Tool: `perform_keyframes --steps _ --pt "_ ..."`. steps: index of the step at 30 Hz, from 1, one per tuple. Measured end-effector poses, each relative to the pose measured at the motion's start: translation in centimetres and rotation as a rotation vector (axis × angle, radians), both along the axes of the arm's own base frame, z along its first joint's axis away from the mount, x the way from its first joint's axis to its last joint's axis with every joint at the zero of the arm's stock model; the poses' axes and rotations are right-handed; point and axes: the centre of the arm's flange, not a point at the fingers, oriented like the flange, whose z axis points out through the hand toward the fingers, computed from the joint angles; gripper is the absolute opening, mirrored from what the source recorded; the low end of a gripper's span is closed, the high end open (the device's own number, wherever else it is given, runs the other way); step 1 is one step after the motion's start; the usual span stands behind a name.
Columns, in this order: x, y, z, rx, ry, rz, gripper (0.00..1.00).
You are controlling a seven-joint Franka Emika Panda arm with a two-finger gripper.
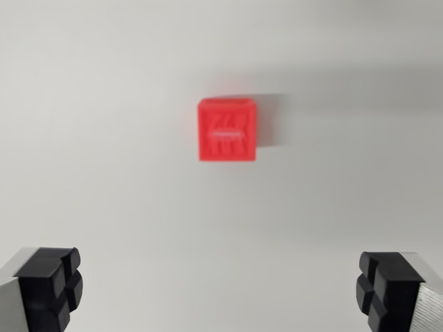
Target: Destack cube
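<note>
A red cube (228, 129) with raised lines on its top face lies on a plain white surface (104, 138), seen from above, a little above the middle of the wrist view. Whether another cube sits beneath it is hidden from this angle. My gripper (220, 290) is open, its two black fingertips (52, 283) wide apart at the bottom corners of the view. Nothing is between them. The cube lies well beyond the fingertips, apart from both, roughly centred between them.
A soft grey shadow (277, 121) falls to the wrist view's right of the cube. The white surface fills the whole picture.
</note>
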Motion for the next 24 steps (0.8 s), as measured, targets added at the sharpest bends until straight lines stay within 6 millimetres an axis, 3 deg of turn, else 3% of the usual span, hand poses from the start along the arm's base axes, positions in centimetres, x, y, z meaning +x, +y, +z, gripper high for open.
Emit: perform_keyframes --steps 14,24 --pt "0.0 -0.1 2.9 0.001 0.001 -0.001 1.00" --pt "0.0 -0.1 3.4 0.002 0.003 -0.001 1.00"
